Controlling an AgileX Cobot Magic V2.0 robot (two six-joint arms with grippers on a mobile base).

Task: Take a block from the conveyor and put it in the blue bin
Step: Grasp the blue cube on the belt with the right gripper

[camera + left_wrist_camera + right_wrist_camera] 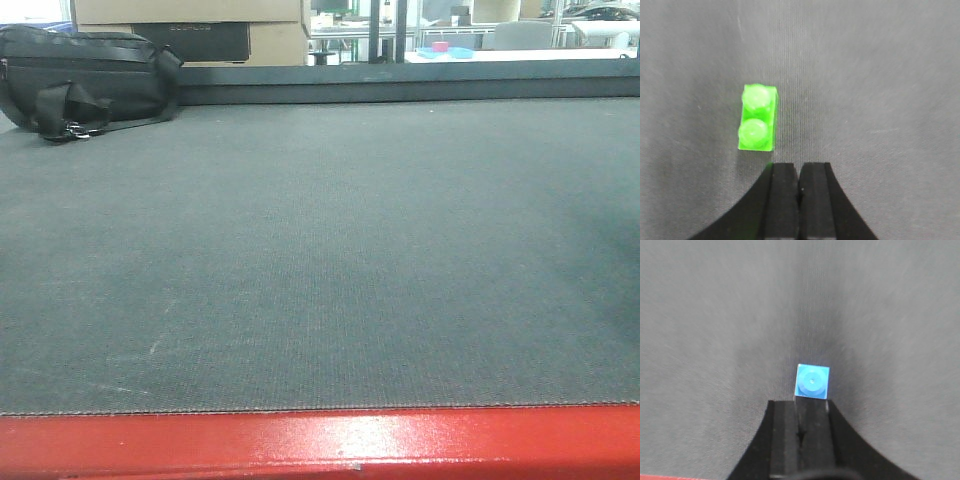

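On my left wrist camera, a translucent bright green two-stud plastic block (pixel 758 125) lies flat on the dark grey woven conveyor surface (pixel 880 75), studs up, its long side running away from the camera. It sits at about 11 o'clock from the left hand (pixel 799 170), just beside the tips but apart from them. That hand is clenched, its two black fingers (pixel 782 200) pressed together with only a thin seam between them and nothing held. Its lower part is cut off by the frame edge.

On the right wrist camera, a small blue single-stud plastic block (pixel 812 381) stands at 12 o'clock from the right hand (pixel 799 407), right at the fingertips. I cannot tell whether it touches them. The near edge of the block is hidden behind the tips. This hand is clenched too, gripping nothing. A sliver of glossy red metal frame (pixel 670 478) shows at 7 o'clock.

The front camera takes in only the bare weave, with the red frame along the near edge. A black fabric bag (pixel 85 85) rests at 10 o'clock, its left end cut off, with cardboard boxes (pixel 190 12) behind it. Far off at 1 o'clock is a pink and pale blue shape (pixel 441 49), too small for me to identify.
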